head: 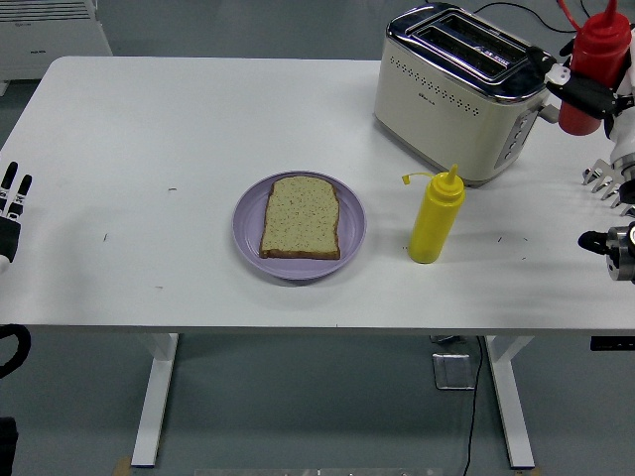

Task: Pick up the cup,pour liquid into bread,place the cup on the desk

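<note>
A smooth red plastic squeeze bottle with a pointed nozzle (pixel 598 61) is held upright, clear of the white bench (pixel 149 129), clamped in the black fingers of the right hand (pixel 595 91). Just left of that hand is seen a glossy cream and chrome toaster (pixel 461 91). Lower left of it are found a yellow plastic squeeze bottle (pixel 436 216) and a speckled bread slice (pixel 301 217) on a round lilac plate (pixel 248 226). The left hand (pixel 10 203), fingers straight, is held in the air at the far left edge.
</note>
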You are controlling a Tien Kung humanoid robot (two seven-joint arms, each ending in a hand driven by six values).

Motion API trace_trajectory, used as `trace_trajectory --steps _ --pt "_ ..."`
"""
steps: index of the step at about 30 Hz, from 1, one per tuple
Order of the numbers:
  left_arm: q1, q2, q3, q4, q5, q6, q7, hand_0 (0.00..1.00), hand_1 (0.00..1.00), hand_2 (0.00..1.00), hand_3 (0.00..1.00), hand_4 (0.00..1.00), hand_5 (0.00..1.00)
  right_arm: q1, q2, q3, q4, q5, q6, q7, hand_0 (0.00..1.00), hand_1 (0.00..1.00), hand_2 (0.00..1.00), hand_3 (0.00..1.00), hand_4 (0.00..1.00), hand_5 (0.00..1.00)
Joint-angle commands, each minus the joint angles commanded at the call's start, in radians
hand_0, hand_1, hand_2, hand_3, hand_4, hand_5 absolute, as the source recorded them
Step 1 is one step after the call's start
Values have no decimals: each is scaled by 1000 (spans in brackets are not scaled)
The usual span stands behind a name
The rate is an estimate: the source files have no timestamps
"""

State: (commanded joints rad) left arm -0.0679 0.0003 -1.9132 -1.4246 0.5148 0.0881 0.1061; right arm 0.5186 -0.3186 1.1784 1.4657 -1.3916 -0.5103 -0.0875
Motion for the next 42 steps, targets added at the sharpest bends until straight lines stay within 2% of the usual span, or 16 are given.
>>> trace_trajectory --steps 3,4,5,7,10,17,21,22,23,29,33,37,38,42 --pt "0 0 -2 0 0 0 0 805 782 789 724 615 998 68 -1 -60 -13 -124 12 -112 2 28 161 293 863 202" --pt "0 0 -4 0 0 0 0 805 782 789 724 615 998 91 0 -81 -23 -169 29 -149 2 28 161 293 863 202" --pt "1 0 -4 0 0 0 0 805 782 789 724 615 998 109 1 -99 -29 -208 41 -175 33 50 211 302 801 190" --pt "3 0 -6 0 -1 0 0 805 782 789 724 615 998 148 4 -139 -45 -292 86 -202 33 50 211 302 801 190" --pt "3 0 -6 0 -1 0 0 805 782 789 724 615 998 211 6 -219 -67 -416 160 -206 33 50 211 302 801 190" --pt "3 0 -9 0 -2 0 0 805 782 789 723 615 998 339 -6 -469 -98 -715 279 -201 35 61 219 309 823 209" --pt "3 0 -11 0 -2 0 0 805 782 789 723 615 998 362 -13 -459 -119 -877 294 -206 35 61 219 309 823 209" --pt "3 0 -12 1 -2 1 0 805 782 789 723 615 998 370 -20 -441 -123 -877 299 -207 35 61 219 309 823 209" --pt "3 0 -12 1 -2 1 0 804 782 787 724 615 998 373 -23 -430 -124 -877 302 -208 33 104 223 318 814 204" --pt "1 0 -12 1 -3 0 0 805 782 787 723 617 998 382 -38 -358 -116 -877 310 -209 35 107 220 320 793 192" --pt "2 0 -13 1 -3 1 1 805 782 787 723 617 998 392 -29 -416 -121 -877 319 -213 35 107 220 320 793 192" --pt "-2 0 -10 1 -5 0 0 805 782 787 724 616 998 406 -14 -562 -119 -877 369 -202 46 117 229 327 765 187" --pt "-2 0 -10 1 -5 -1 0 805 782 787 724 616 998 404 -12 -568 -119 -877 371 -202 46 117 229 327 765 187" --pt "0 0 -12 1 -5 1 0 805 782 787 723 616 998 396 -19 -488 -118 -877 376 -210 48 120 230 329 762 189"
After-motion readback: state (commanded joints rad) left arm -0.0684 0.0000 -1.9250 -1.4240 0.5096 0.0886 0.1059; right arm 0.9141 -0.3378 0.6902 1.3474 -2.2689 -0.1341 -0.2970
